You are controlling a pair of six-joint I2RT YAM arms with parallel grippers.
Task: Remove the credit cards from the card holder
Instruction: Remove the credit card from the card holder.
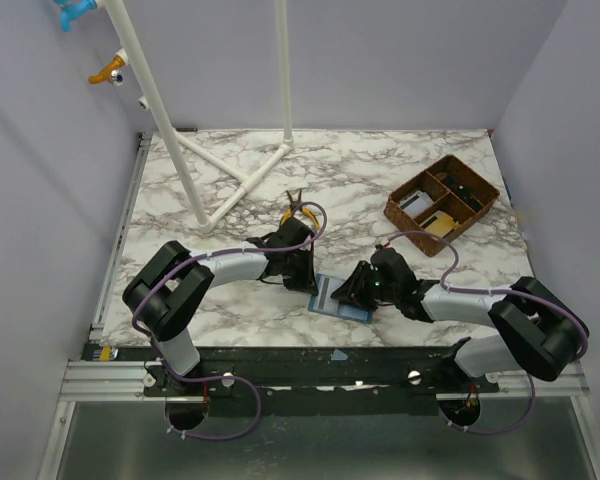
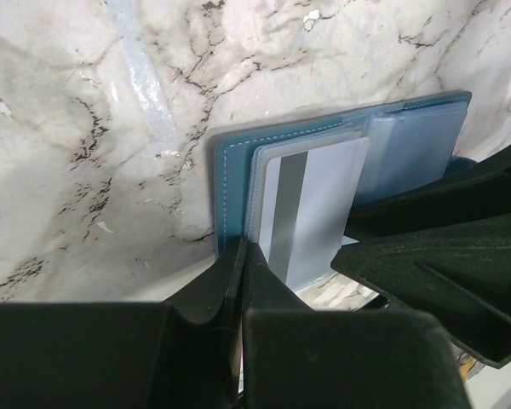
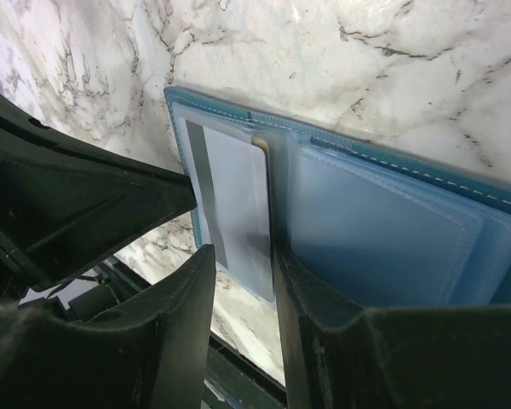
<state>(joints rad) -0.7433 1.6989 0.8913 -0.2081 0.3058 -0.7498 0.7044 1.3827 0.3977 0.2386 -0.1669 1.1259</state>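
On the marble surface [image 1: 180,210], near its front edge, we see the blue card holder [image 1: 342,298] lying open between our arms, a white credit card [image 2: 311,209] in its sleeve, the left tool [image 2: 241,256] pinched narrow at the holder's edge and the right tool [image 3: 243,281] slightly parted over the card.

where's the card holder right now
In the top view the card holder lies open on the table near its front edge, between the left claw and right claw.
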